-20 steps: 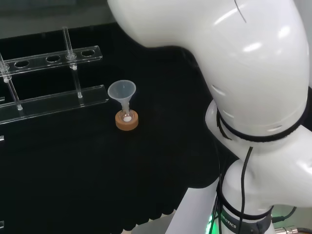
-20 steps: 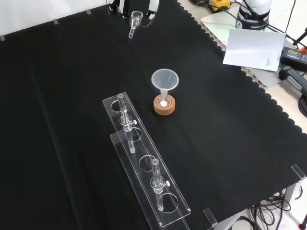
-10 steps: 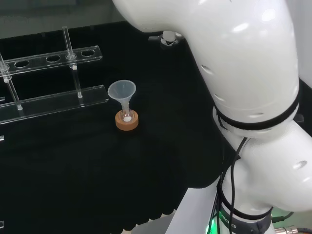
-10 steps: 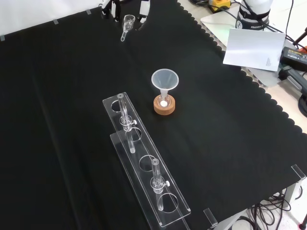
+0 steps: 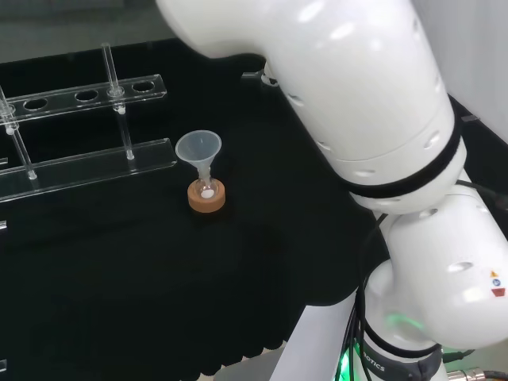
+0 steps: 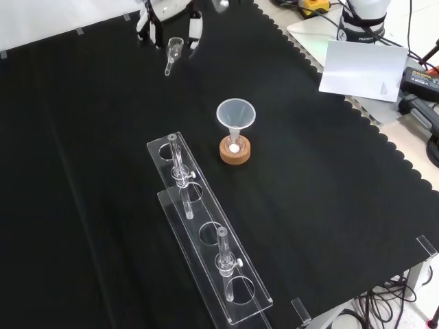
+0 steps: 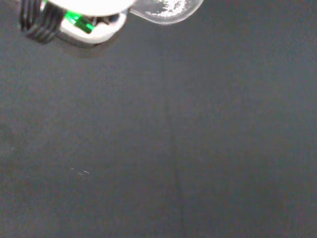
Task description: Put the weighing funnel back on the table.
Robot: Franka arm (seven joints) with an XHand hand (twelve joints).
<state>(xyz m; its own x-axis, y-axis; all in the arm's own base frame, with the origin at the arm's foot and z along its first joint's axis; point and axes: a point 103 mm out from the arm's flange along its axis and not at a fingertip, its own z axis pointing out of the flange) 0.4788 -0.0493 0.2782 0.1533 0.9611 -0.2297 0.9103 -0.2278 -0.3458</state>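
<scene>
Holds the weighing funnel [image 6: 172,53] pinched between the curled fingers of the robot hand [image 6: 167,7], at the far edge of the table [image 6: 82,137] in the front view, with the stem slanting down and to the left, clear of the black cloth. Has carried it leftward and lower in that view since a second ago. Leaves the funnel [image 6: 236,114] upright on its cork ring [image 6: 235,152], well apart, and the clear test tube rack [image 6: 206,233] in place as before.
</scene>
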